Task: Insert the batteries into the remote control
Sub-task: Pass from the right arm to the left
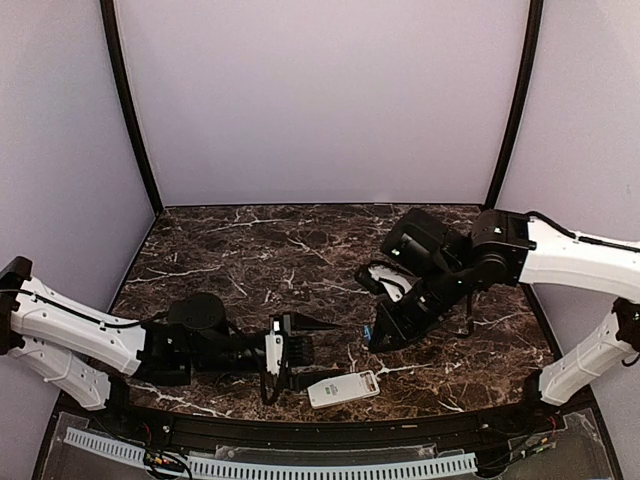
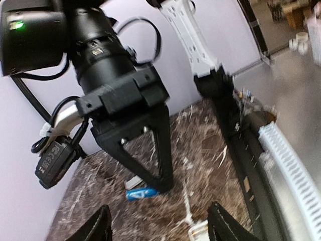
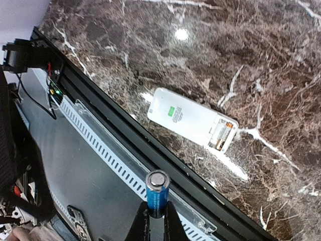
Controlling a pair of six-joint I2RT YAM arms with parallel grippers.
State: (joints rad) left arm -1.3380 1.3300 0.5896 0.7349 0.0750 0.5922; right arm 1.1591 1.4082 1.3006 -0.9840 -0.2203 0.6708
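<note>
We log the remote control [image 1: 343, 388] lying back-up near the front edge of the table [image 1: 250, 250], long axis along that edge. Its battery bay [image 3: 223, 134] is open, one battery already inside. The right gripper [image 1: 372, 335] pinches a blue battery [image 3: 157, 188] just beyond the remote, metal cap toward its wrist camera. The left gripper [image 1: 318, 352] is spread, holding nothing.

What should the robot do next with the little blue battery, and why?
Probably hand the battery over to the left gripper. The right gripper pinches it, and the left gripper is spread, pointing toward it.

The table [image 1: 300, 250] is glossy marble, the remote control [image 3: 186, 118] smooth white plastic, the battery [image 3: 157, 195] shiny blue
</note>
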